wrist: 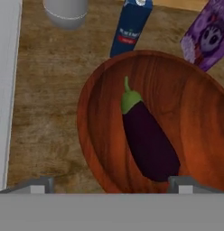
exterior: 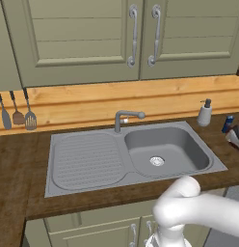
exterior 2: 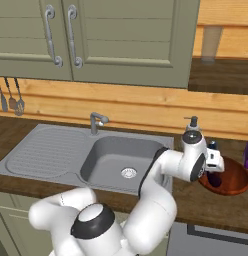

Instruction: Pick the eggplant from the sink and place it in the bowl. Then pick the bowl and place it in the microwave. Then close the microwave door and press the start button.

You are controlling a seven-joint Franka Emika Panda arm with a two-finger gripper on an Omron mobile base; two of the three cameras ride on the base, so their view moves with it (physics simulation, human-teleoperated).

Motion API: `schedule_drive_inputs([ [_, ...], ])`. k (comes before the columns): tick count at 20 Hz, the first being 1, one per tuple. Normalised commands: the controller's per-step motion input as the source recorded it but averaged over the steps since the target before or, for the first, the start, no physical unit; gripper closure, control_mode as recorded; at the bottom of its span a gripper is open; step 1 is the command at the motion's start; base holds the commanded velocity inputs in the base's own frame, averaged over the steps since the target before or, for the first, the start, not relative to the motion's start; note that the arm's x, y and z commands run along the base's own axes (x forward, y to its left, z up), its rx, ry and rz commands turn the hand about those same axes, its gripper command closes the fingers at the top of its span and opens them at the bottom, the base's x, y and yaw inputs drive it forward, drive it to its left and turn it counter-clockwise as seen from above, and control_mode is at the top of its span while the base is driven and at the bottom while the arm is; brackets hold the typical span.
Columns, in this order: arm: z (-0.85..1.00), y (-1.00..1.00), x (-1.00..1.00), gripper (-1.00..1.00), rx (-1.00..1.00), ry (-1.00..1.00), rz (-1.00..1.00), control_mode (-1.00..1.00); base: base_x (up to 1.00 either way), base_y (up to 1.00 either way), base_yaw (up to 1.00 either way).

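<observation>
pincer (wrist: 112, 184): wide apart, holding nothing, tips straddling rim of bowl, hovering above bowl
eggplant (wrist: 147, 135): lying loose inside bowl, green stem toward far rim, free of both tips; first placement looks done
bowl (wrist: 195, 117): reddish-brown, on wooden table (wrist: 46, 113) just right of sink, upright; spot keeps drop short from basin
sink (exterior: 140, 154): basin bare except drain, faucet at back edge
arm (exterior 2: 161, 200): reaching right past sink edge so hand sits over bowl
soap dispenser (exterior: 205, 113): at back of table near bowl, upright
blue carton (wrist: 130, 27): just beyond bowl rim, close enough to get bumped
purple packet (wrist: 207, 34): beside far rim, other side of carton
next step, judged: regrip on bowl rim, since wide shallow shape won't fit between tips across
risk: rim grasp tilting bowl, eggplant rolling out
microwave: location cannot tell
</observation>
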Motion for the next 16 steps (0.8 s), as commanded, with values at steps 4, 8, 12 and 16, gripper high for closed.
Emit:
schedule_drive_inputs([
  [4,0.0,0.38,-0.03,-1.0,0.0,0.0,0.0,-1.0,0.0,0.0,0.0],
  [8,0.0,0.27,0.13,-1.0,0.0,0.02,0.0,-1.0,0.0,0.0,0.0],
  [12,0.0,0.0,0.32,-1.0,0.0,0.08,0.0,-1.0,0.0,0.0,0.0],
  [16,0.0,0.0,0.29,-1.0,0.0,0.12,0.0,-1.0,0.0,0.0,0.0],
])
